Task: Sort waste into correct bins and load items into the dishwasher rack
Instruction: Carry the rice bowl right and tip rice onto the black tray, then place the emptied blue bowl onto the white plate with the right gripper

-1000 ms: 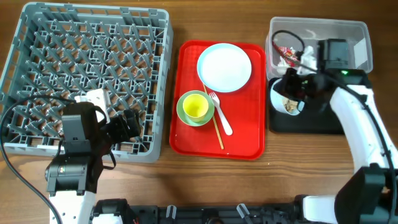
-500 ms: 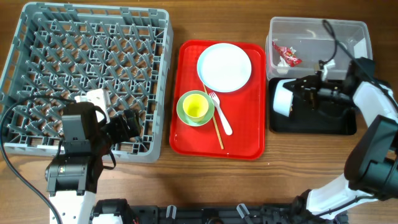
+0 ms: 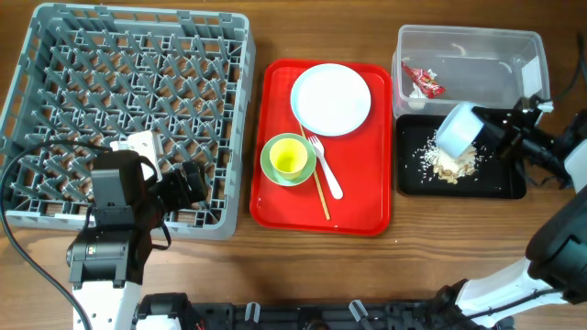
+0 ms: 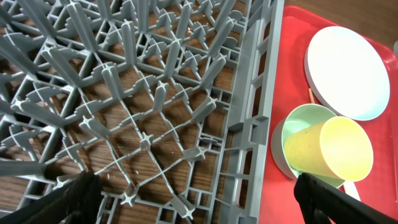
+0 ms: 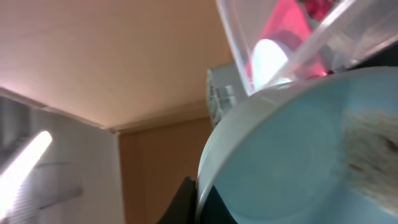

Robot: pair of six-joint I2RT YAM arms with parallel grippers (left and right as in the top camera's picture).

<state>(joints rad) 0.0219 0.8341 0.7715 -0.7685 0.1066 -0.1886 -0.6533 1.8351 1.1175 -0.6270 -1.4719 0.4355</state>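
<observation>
My right gripper is shut on the rim of the pale blue bowl and holds it tipped over the black tray. The beige food scraps lie heaped on that tray. In the right wrist view the bowl fills the lower right of the frame, with a smear of scraps inside it. The red-and-white wrapper lies in the clear tub. My left gripper is open and empty over the grey rack, near its front right corner.
A red tray holds the pale blue plate, a green bowl with the yellow cup in it, a white fork and chopsticks. The rack stands left of the red tray, the bins right.
The right arm swung right and tipped the blue bowl further. The food scraps have dropped out onto the black tray. The left arm has not moved.
</observation>
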